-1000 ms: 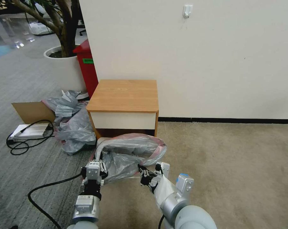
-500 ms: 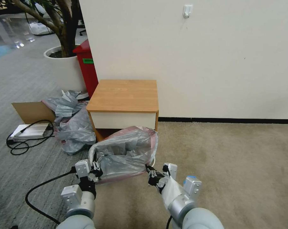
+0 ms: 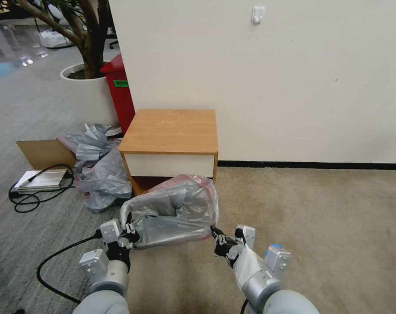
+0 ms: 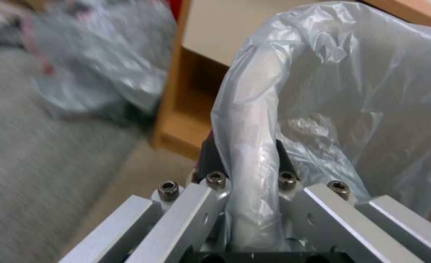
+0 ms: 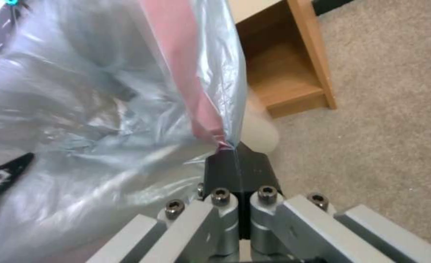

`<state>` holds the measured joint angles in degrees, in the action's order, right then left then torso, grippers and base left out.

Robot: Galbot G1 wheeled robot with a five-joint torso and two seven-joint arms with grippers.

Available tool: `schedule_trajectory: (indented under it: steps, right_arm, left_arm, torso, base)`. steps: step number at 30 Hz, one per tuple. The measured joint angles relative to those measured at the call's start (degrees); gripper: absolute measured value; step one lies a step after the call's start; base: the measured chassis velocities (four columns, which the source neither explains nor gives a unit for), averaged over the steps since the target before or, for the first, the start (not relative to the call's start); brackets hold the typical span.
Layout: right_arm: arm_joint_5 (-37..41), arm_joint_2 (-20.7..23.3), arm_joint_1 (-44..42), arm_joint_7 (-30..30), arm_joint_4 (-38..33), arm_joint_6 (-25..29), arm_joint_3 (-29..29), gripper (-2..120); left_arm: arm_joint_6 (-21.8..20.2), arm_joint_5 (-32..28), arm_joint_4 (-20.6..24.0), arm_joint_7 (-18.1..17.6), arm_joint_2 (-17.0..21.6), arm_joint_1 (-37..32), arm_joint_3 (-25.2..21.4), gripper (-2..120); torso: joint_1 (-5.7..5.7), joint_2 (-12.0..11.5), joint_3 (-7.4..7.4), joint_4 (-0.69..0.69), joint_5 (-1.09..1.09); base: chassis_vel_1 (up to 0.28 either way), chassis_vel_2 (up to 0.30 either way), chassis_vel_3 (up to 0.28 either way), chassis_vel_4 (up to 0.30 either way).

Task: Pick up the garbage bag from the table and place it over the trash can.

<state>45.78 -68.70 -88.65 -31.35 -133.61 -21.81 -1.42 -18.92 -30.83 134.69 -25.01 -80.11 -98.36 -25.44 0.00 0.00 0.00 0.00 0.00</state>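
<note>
left gripper (image 3: pixel 129 232): jaws pinching garbage bag (image 3: pixel 173 213) | right gripper (image 3: pixel 219 242): jaws pinching bag rim

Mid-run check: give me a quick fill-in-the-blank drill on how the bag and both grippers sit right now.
1. The left gripper is shut on the bag-covered ____ of the trash can.
2. The right gripper pinches the garbage bag at its ____ coloured band.
3. The top of the table is ____.
4. The heap of grey bags lies on the robot's ____ of the table.

Missing words: rim; pink-red; bare; left
</note>
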Motion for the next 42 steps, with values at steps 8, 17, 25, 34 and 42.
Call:
schedule_trajectory:
  steps: [8, 17, 25, 34, 42]
  right_arm:
    - [-2.6, 0.49, -1.03, 1.37, 0.67, 0.7, -2.44, 0]
    - [-21.35, 2.0, -4.99, 4.75, 0.48, 2.58, -4.35, 17]
    - [-31.62, 3.16, -10.36, 10.09, -3.93, -0.54, -5.42, 43]
    - [-33.91, 2.32, -8.31, 19.29, -6.6, 9.0, -7.58, 75]
    - [-35.39, 1.68, -4.23, 26.46, -0.74, 14.42, -9.62, 99]
  left_arm:
    - [-3.85, -10.4, 2.42, -0.62, 0.7, -0.3, -1.06, 3]
    - [-5.71, -11.62, 1.41, -1.07, 1.75, 0.1, -1.47, 3]
    - [-6.2, -12.45, 0.14, -1.54, 3.27, 1.71, -2.07, 3]
    - [-6.46, -12.77, -0.89, -0.65, 4.34, 1.98, -2.08, 3]
    - [-6.65, -12.72, -1.04, 0.58, 5.13, 2.31, -1.4, 3]
  torso:
    - [0.0, 0.0, 0.0, 0.0, 0.0]
    - [0.0, 0.0, 0.0, 0.0, 0.0]
    - [0.0, 0.0, 0.0, 0.0, -0.01]
    - [0.0, 0.0, 0.0, 0.01, -0.01]
    - [0.0, 0.0, 0.0, 0.0, 0.0]
  base:
    - [0.0, 0.0, 0.0, 0.0]
    - [0.0, 0.0, 0.0, 0.0]
    - [0.0, 0.0, 0.0, 0.0]
    - [0.0, 0.0, 0.0, 0.0]
    - [0.0, 0.0, 0.0, 0.0]
